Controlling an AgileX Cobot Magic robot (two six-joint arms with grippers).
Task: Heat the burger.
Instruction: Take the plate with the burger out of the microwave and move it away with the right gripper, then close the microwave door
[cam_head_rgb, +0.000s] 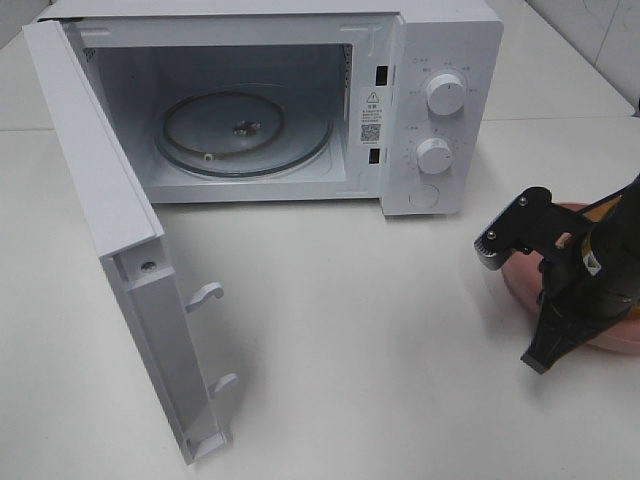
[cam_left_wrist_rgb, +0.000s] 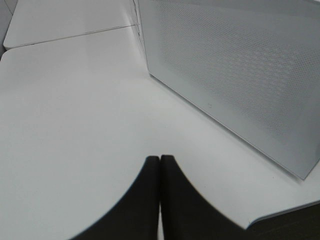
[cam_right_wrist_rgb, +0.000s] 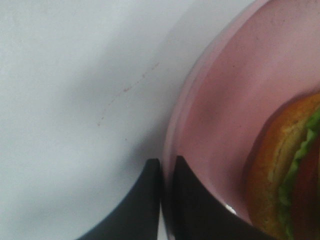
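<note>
The burger (cam_right_wrist_rgb: 282, 170) lies on a pink plate (cam_right_wrist_rgb: 225, 100) at the table's right side; its bun, lettuce and tomato show in the right wrist view. In the high view the plate (cam_head_rgb: 512, 287) is mostly hidden by my right arm, and only a sliver of bun (cam_head_rgb: 603, 212) shows. My right gripper (cam_right_wrist_rgb: 164, 167) is closed on the plate's near rim, one finger inside and one outside; it also shows in the high view (cam_head_rgb: 548, 352). My left gripper (cam_left_wrist_rgb: 159, 160) is shut and empty above bare table, out of the high view.
A white microwave (cam_head_rgb: 440, 60) stands at the back with its door (cam_head_rgb: 90, 180) swung wide open to the left and its glass turntable (cam_head_rgb: 240, 130) bare. The door's perforated outer face (cam_left_wrist_rgb: 240, 75) is close to my left gripper.
</note>
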